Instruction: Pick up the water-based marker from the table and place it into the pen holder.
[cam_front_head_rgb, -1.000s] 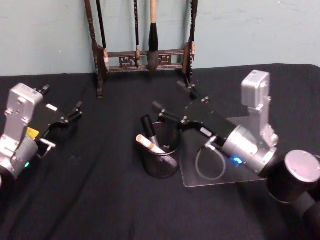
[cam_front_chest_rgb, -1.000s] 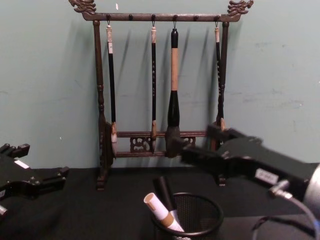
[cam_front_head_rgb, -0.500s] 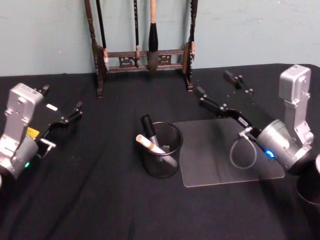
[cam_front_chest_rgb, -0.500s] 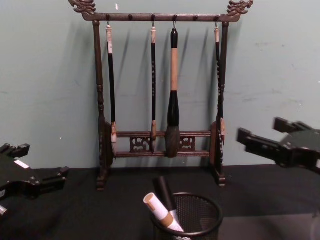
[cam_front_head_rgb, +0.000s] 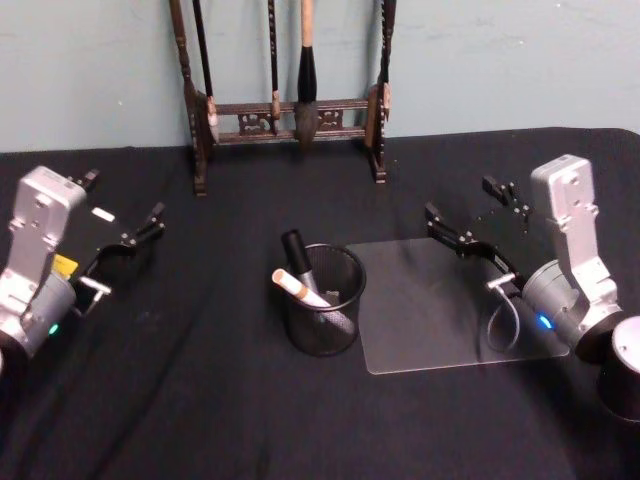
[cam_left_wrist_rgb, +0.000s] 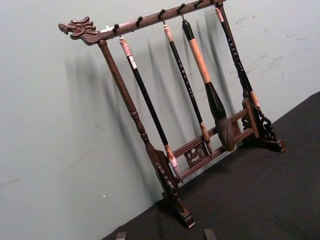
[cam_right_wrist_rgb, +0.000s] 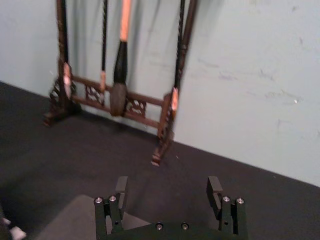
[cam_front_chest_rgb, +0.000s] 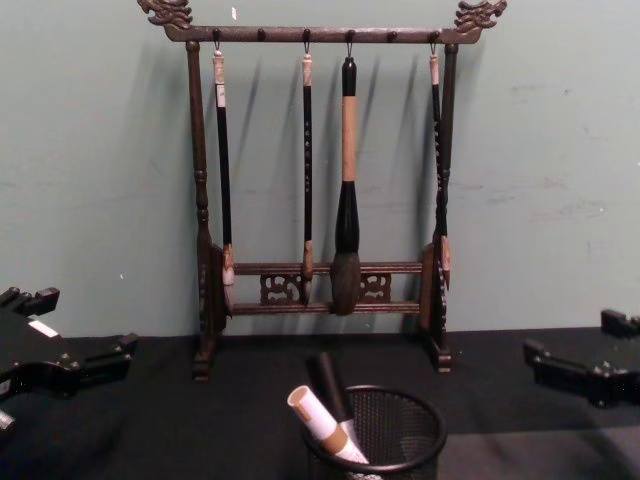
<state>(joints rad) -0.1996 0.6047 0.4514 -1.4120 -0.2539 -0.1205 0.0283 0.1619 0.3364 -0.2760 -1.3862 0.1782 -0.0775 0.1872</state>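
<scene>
The pen holder (cam_front_head_rgb: 328, 318), a round black mesh cup, stands mid-table and holds two markers. One is white with a tan band (cam_front_head_rgb: 298, 289) and leans left. The other is black (cam_front_head_rgb: 298, 251) and sits behind it. The chest view shows the pen holder (cam_front_chest_rgb: 395, 430) from the side with the white marker (cam_front_chest_rgb: 318, 418) and the black marker (cam_front_chest_rgb: 329, 385) sticking up. My right gripper (cam_front_head_rgb: 462, 200) hovers open and empty to the right of the holder, over the clear sheet, and appears again in its wrist view (cam_right_wrist_rgb: 168, 187). My left gripper (cam_front_head_rgb: 125, 197) rests open at the far left.
A tall dark wooden brush rack (cam_front_head_rgb: 285, 110) with hanging brushes stands at the back against the wall. A clear plastic sheet (cam_front_head_rgb: 440, 310) lies flat to the right of the holder. Black cloth covers the table.
My right gripper has drawn back from above the pen holder to the right side of the table, staying open. The left arm and both markers have not moved.
</scene>
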